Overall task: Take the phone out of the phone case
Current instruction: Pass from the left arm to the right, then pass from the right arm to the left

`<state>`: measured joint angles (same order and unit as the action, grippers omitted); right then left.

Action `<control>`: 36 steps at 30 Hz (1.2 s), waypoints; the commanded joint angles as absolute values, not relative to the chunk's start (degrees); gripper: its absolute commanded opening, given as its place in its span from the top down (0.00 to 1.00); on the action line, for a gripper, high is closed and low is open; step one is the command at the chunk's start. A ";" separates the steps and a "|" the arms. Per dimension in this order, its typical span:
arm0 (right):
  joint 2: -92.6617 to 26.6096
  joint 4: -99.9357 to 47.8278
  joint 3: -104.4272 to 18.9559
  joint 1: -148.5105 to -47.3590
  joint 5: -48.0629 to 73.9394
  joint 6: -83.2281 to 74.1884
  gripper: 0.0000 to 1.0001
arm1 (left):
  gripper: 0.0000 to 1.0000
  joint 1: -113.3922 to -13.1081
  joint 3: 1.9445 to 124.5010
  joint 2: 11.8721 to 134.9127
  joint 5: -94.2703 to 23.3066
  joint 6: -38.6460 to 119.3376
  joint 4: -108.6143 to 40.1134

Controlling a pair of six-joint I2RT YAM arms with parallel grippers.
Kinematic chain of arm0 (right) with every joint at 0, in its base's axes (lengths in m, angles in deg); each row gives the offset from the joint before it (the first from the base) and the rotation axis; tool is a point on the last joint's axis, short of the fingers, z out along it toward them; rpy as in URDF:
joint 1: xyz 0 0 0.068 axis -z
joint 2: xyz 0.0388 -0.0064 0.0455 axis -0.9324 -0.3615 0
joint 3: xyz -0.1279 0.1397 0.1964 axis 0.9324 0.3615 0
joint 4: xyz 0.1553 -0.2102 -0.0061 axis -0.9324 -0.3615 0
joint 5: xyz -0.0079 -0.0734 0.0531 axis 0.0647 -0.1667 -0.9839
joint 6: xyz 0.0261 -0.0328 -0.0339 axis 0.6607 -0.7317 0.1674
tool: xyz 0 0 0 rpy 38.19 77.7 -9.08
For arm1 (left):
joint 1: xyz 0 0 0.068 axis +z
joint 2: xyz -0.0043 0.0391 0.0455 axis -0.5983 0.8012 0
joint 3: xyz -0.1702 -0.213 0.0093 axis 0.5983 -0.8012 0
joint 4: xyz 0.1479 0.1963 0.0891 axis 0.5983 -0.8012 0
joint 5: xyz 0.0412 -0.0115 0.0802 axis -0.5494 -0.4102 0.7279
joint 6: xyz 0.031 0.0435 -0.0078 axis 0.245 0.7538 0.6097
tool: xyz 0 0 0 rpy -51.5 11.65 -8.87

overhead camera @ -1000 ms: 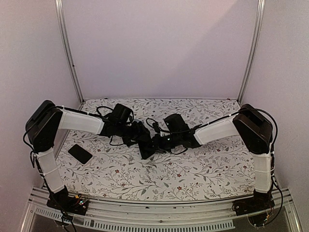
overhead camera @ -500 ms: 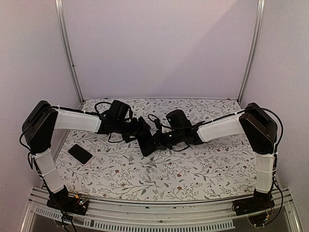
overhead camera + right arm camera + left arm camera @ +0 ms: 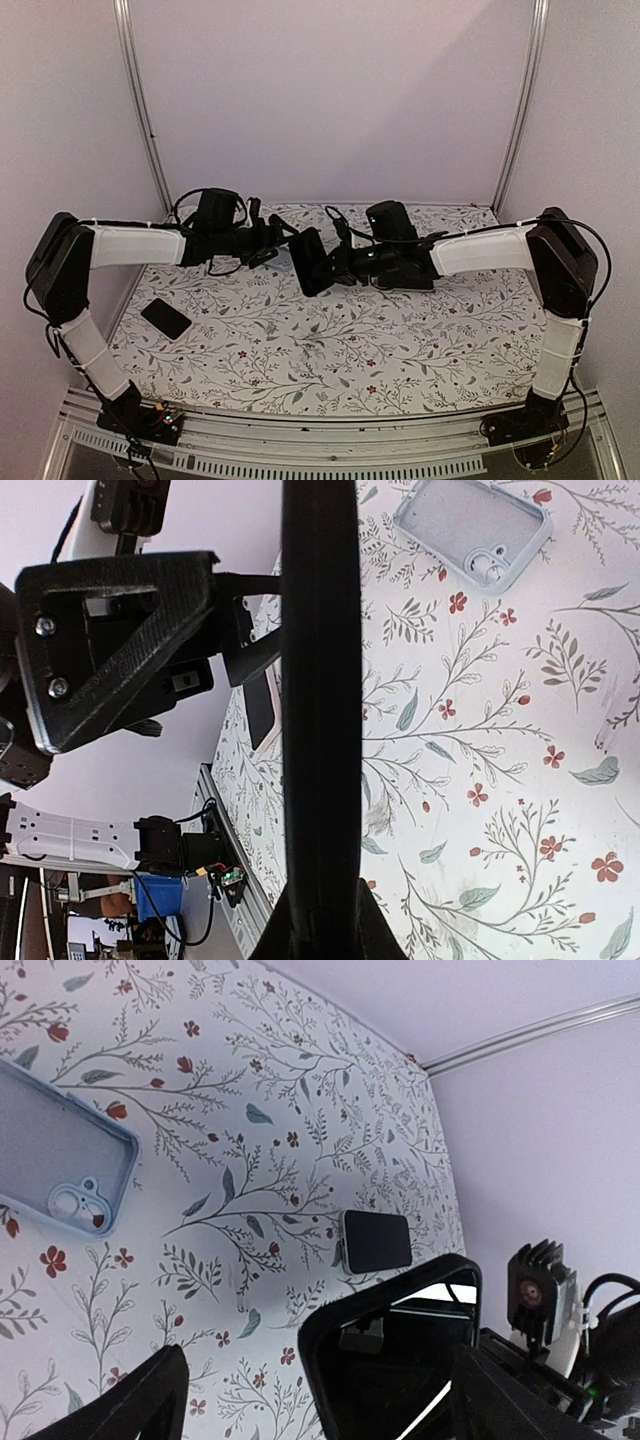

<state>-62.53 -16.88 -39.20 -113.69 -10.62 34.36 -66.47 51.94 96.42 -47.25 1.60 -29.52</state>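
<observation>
My right gripper [image 3: 335, 268] is shut on the black phone case [image 3: 308, 261] and holds it on edge above the middle of the table. In the right wrist view the case [image 3: 320, 680] stands as a dark vertical bar rising from my right gripper [image 3: 320, 928]. In the left wrist view its rounded rim [image 3: 385, 1305] frames a dark glossy face that looks like the phone [image 3: 400, 1360]. My left gripper [image 3: 270, 238] is open just left of the case. One case corner sits between its spread fingers [image 3: 135, 1400] without touching them.
A second dark phone [image 3: 166, 318] lies flat near the table's left edge, also in the left wrist view [image 3: 378, 1241]. An empty light-blue case [image 3: 60, 1160] lies on the floral cloth, seen too in the right wrist view [image 3: 472, 525]. Metal posts [image 3: 140, 100] flank the back wall.
Both arms rose and moved toward the back of the table. My left gripper opened and drew away to the left of the case. The right gripper kept the case and carried it up.
</observation>
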 commanded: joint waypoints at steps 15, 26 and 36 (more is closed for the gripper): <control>-55.69 -13.51 -41.19 -110.48 -22.22 35.51 1.00 | 0.12 -60.44 42.61 93.42 -67.74 1.82 -8.76; -54.95 -10.60 -41.72 -109.68 -28.49 38.50 1.00 | 0.12 -60.37 40.79 95.52 -74.46 -6.28 3.53; -56.72 -4.20 -41.43 -108.89 -35.05 44.51 1.00 | 0.16 -60.68 38.54 99.11 -79.91 -20.30 22.67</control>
